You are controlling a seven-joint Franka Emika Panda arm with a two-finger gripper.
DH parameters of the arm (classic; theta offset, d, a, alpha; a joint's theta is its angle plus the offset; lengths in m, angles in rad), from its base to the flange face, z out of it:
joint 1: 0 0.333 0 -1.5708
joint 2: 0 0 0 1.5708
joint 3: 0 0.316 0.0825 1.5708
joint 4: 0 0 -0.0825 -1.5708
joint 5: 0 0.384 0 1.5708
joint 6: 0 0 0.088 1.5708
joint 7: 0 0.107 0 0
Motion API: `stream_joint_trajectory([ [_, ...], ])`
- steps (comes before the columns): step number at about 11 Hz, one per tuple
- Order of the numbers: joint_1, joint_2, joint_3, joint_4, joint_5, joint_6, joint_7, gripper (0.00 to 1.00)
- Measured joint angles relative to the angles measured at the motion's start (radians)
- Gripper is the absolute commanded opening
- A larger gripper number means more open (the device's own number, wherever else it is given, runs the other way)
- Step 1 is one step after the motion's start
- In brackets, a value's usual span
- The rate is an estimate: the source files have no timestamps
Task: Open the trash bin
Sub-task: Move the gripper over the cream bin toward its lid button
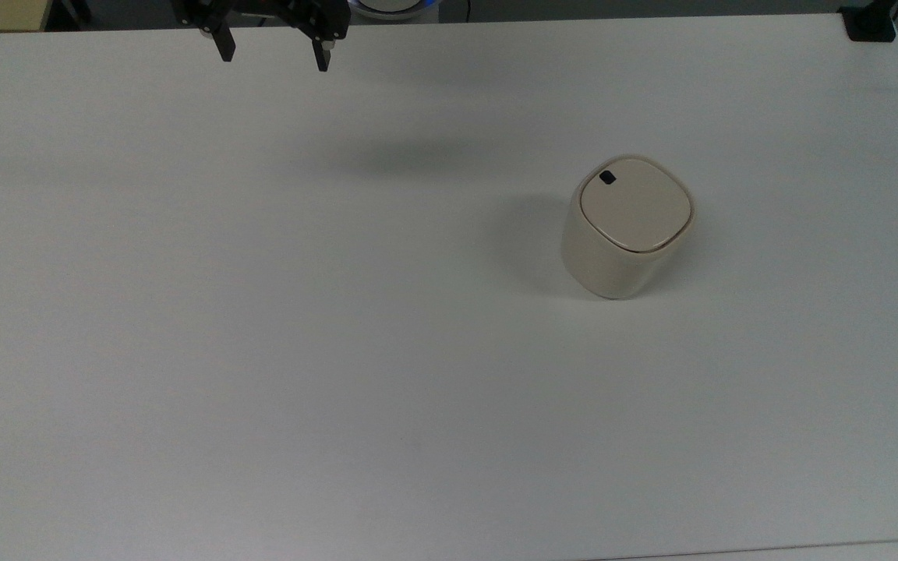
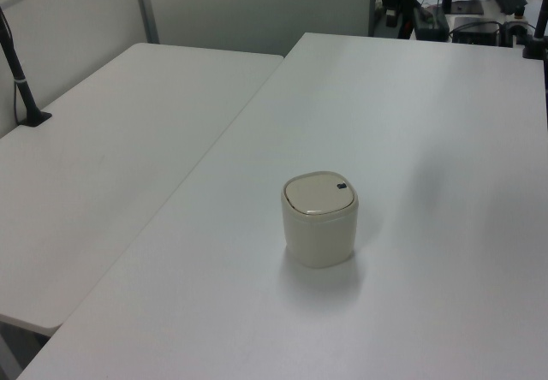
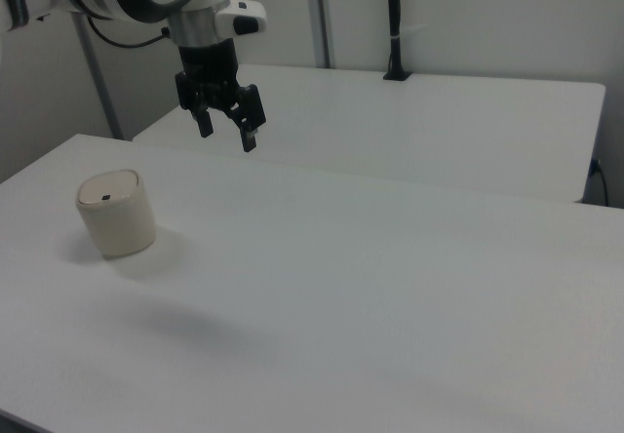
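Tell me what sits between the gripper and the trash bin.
Nothing: in the top view only bare white table separates the open gripper from the trash bin.

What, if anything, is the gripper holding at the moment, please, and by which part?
Nothing is held. The gripper hangs open and empty above the table, well apart from the trash bin, whose lid is shut.
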Motion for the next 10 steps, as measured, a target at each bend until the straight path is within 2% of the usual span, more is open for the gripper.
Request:
stream_joint_trajectory([
  [2, 0.000, 0.000, 0.000, 0.000, 0.000, 0.000, -0.007, 0.42],
  [3, 0.000, 0.000, 0.000, 0.000, 0.000, 0.000, -0.024, 0.29],
  [4, 0.000, 0.000, 0.000, 0.000, 0.000, 0.006, -0.047, 0.21],
  [8, 0.008, 0.011, 0.009, 0.000, 0.016, 0.029, -0.096, 0.17],
  [10, 0.065, 0.028, 0.018, 0.000, 0.039, 0.031, -0.216, 0.16],
])
